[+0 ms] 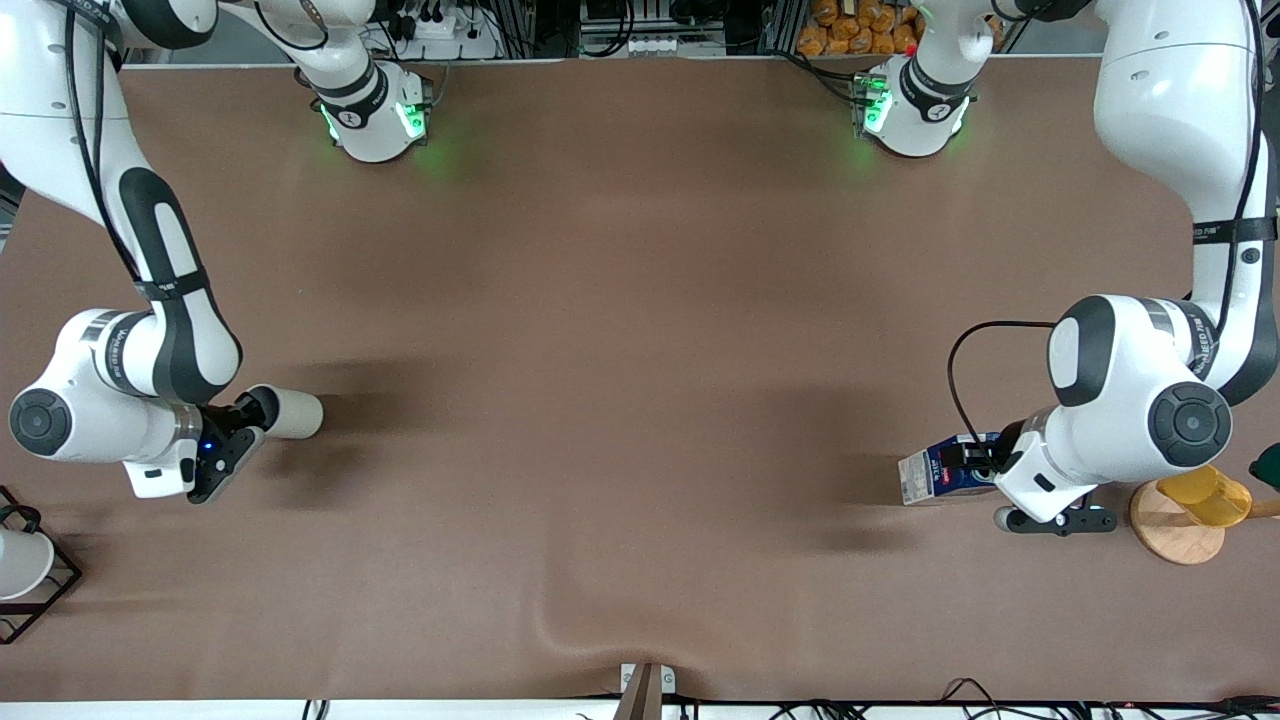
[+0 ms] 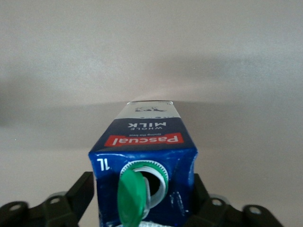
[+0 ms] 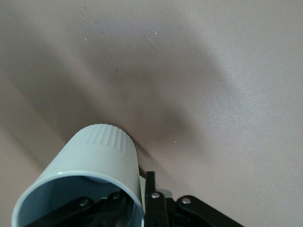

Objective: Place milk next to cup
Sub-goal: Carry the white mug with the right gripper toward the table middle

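Note:
The milk is a dark-blue carton with a red band. It stands upright between my left gripper's fingers near the left arm's end of the table, with its shadow on the cloth below it. In the left wrist view the black fingers are open on both sides of the carton, and its green cap hangs open. My left gripper is still open around it. The cup, pale grey-white, is held upright by my right gripper near the right arm's end. In the right wrist view my right gripper pinches the cup's wall.
A yellow cup sits on a round wooden stand beside the left gripper, at the table's end. A black wire rack with a white cup stands at the right arm's end. The brown cloth has a fold near the front edge.

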`<action>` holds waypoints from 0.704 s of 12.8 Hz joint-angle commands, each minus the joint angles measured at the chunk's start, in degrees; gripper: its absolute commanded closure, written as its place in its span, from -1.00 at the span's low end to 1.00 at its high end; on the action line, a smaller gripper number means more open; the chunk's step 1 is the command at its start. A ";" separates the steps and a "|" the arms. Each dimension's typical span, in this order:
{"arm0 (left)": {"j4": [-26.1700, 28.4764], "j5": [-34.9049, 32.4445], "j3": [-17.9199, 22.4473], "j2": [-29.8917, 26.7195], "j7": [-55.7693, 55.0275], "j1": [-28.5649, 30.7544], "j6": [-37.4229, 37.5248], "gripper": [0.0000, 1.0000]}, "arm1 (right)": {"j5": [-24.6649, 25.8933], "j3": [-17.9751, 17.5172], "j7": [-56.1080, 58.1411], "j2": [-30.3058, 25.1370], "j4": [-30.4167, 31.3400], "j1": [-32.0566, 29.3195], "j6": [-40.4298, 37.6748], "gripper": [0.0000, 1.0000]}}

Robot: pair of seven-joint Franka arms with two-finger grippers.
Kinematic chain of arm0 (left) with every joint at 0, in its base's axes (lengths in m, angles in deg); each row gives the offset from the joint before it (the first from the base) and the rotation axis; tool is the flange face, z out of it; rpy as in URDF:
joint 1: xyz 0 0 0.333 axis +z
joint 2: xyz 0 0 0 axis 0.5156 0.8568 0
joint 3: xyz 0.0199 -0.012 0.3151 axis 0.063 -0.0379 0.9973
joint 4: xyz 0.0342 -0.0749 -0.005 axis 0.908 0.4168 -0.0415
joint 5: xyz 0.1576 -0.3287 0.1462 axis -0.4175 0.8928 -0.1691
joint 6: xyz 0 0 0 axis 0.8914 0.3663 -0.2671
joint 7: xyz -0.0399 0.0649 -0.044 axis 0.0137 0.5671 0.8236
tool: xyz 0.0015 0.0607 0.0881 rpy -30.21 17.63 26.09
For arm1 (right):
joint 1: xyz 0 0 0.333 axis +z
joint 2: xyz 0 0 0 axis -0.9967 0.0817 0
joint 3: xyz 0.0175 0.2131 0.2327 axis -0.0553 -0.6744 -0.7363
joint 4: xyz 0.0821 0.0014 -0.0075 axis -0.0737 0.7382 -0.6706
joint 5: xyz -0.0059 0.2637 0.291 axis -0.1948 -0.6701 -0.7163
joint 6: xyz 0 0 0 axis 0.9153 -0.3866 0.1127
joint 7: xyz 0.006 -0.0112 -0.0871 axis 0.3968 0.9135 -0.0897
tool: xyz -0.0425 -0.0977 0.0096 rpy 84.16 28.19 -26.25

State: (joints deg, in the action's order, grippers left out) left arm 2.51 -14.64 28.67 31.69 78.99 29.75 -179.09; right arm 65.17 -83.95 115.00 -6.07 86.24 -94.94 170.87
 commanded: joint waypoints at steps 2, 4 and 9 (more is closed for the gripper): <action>-1.50 -0.86 -0.10 0.84 -0.39 -0.29 -0.03 -0.59 | -3.35 -0.74 1.09 -2.93 0.78 -0.39 -2.75 1.00; -1.59 -0.86 -0.10 0.84 -0.65 -0.46 -0.03 -0.49 | -3.35 -0.91 1.09 -4.16 0.34 -0.21 -4.51 1.00; -1.59 -0.95 -0.01 0.84 -0.56 -0.55 -0.03 -0.29 | -3.53 -2.67 -2.84 -7.94 -0.72 2.50 -10.74 1.00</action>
State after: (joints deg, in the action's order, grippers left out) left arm 2.33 -14.64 28.61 31.70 78.99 29.44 -179.10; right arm 62.49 -86.45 114.37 -11.91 84.96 -93.51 162.33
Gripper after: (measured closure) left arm 0.335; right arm 0.947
